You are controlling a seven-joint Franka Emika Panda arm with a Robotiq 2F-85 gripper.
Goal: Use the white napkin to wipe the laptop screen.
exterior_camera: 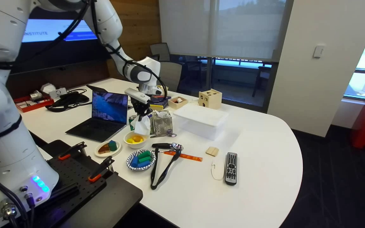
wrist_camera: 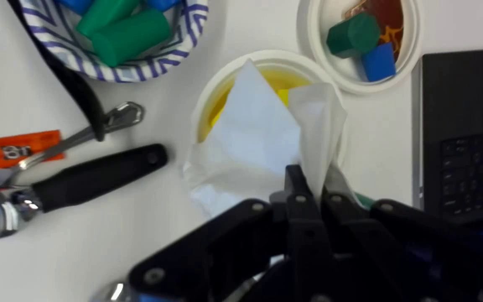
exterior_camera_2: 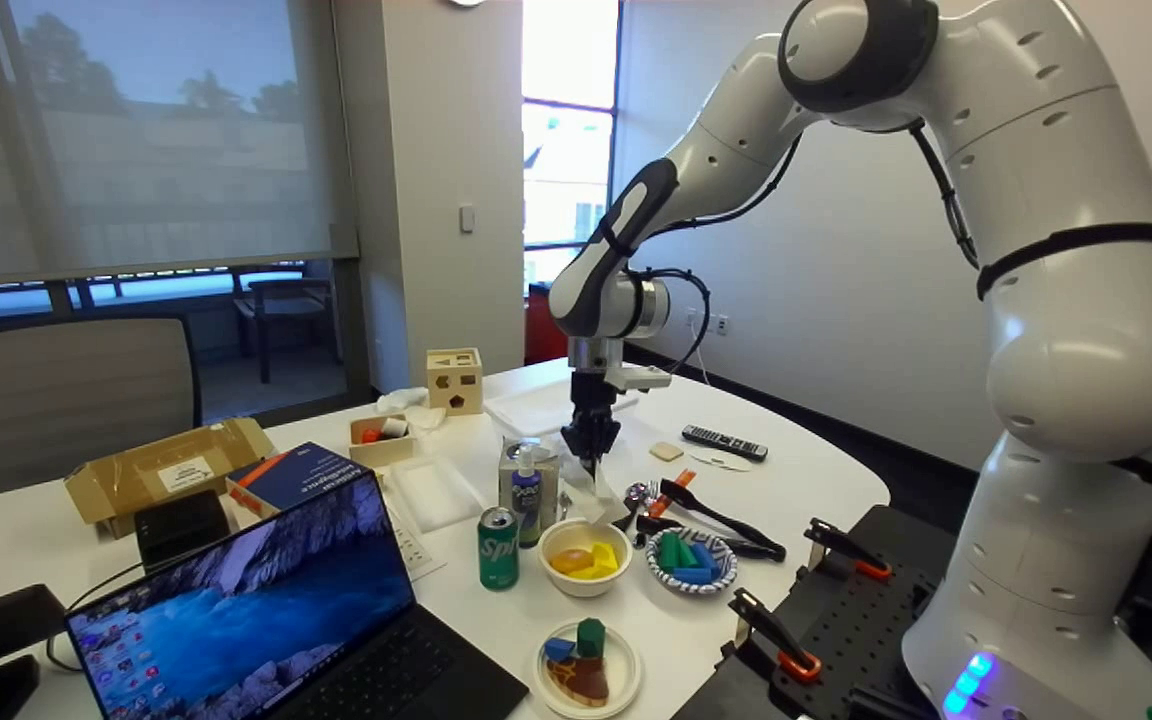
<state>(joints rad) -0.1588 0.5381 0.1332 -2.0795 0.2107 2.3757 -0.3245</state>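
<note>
The white napkin (wrist_camera: 254, 138) hangs directly below the pincer (wrist_camera: 313, 181), which is closed on a gathered fold of it, leaving the loose part spread beneath; that hold probably suits the wiping, since soft material would meet the surface with the pincer behind. Lower than the pincer, toward the robot base (exterior_camera_2: 1046, 600), stands the white bowl (wrist_camera: 273, 55) with yellow pieces (exterior_camera_2: 598, 556); whether napkin and bowl touch cannot be told. Near the pincer are the tissue box (exterior_camera: 163, 125) and the spray bottle (exterior_camera_2: 527, 508), perhaps grouped as cleaning things. The green can (exterior_camera_2: 498, 553) stands between the pincer and the laptop screen (exterior_camera: 109, 106), which is apart from the pincer, lit, and opened toward the robot base, presumably so the arm (exterior_camera_2: 734, 122) can reach its face. Wiping seems not yet begun; a raised path sideways over the desk (exterior_camera: 258, 171) would likely spare the can.
</note>
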